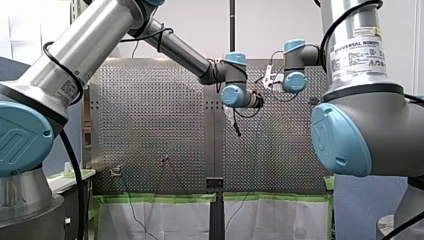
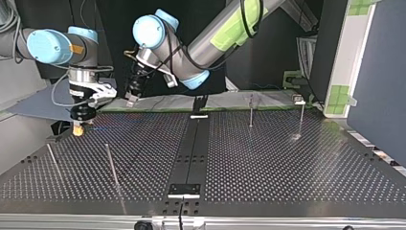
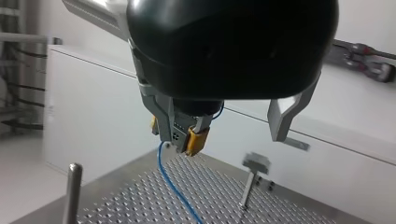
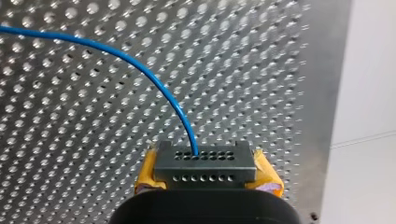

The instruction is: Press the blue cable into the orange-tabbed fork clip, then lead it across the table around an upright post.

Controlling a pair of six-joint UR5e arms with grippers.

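Perforated metal table (image 2: 287,163) fills most of what you see, with a dark strip (image 2: 191,153) running down its middle in the top view. At that view's left, the right gripper (image 4: 206,173) hangs low over the far part of the table. Its yellow pads (image 4: 148,173) are pressed against both sides of a grey connector block (image 4: 205,161), which has 3 rows of small holes. You can see the blue cable (image 4: 159,82) leaving 1 hole in an upper row and curving away over the table.

In the left wrist view the cable drops from the block to the table. It passes between a round-topped post (image 3: 72,186) and a blurred flat-headed stem (image 3: 252,177), touching neither.

The left gripper (image 3: 219,137) has its metal fingers (image 3: 285,116) spread wide, and nothing is held between them. In the top view you will find it above the table's far edge. It is near the right gripper, on the side toward the view's middle, and apart from it.

In the top view, 2 thin posts (image 2: 112,165) stand in the left half, nearer that camera than the right gripper. 2 more thin stems (image 2: 250,112) stand at the far right, well apart from the cable. The one farther right has a small flat head.
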